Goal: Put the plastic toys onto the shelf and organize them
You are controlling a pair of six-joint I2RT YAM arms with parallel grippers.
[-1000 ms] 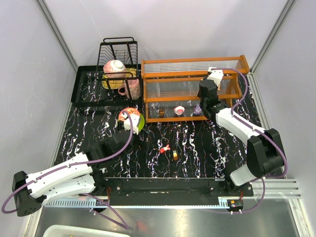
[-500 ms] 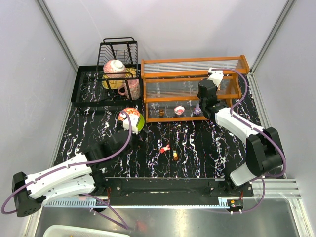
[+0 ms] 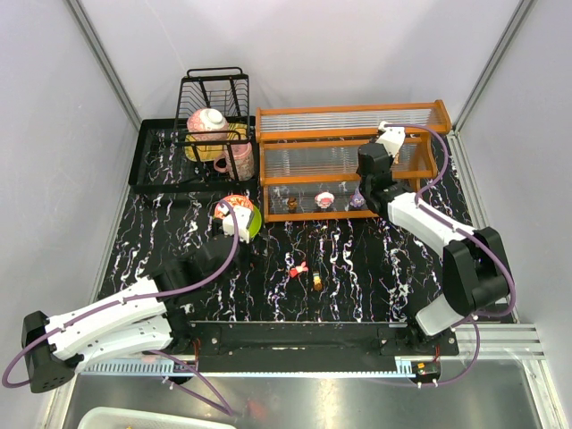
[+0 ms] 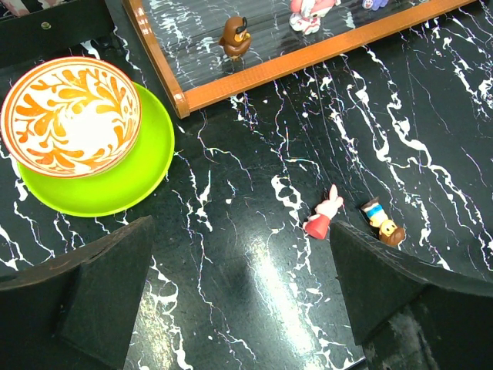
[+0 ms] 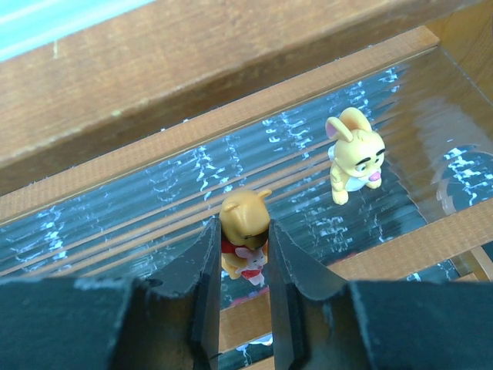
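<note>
While our right claw pinches a bear over the shelf beside a rabbit, our left claw hangs spread above the table; 2 toys lie there, off the shelf.

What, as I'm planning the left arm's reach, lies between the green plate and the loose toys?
Only bare marbled table separates plate from toys, in the left wrist view.
</note>
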